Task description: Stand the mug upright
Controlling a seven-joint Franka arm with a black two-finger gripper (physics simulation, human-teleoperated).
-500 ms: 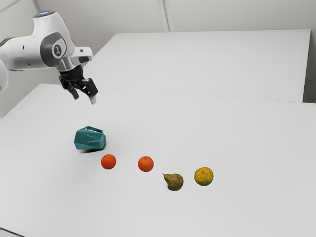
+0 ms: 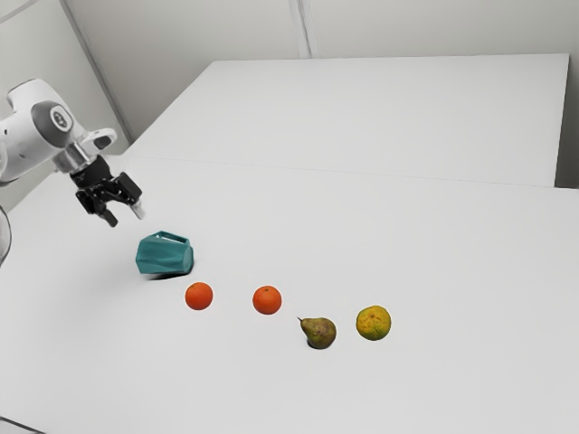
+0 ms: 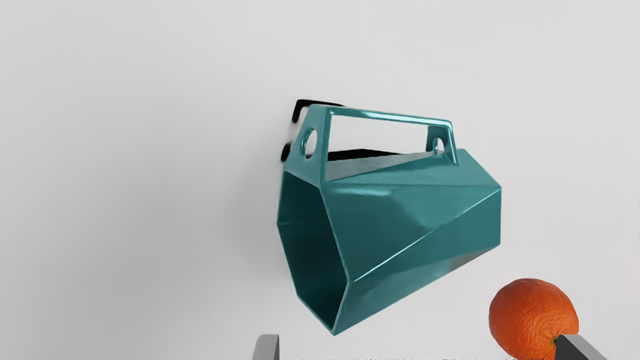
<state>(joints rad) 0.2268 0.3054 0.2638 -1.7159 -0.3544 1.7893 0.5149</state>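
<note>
The pincer [image 2: 126, 217] hangs wide near the mug [image 2: 165, 257], which lies on its side.

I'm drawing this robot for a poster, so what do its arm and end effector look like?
The arm has a smooth, rounded white casing, with a dark grey disc on one side that bears a small, paler round marking. The end effector is black and angular, with two fingers that show pale grey at their blocky ends in the wrist view.

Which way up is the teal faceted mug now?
Tipped: the teal faceted mug lies on its side, its open mouth facing sideways.
</note>
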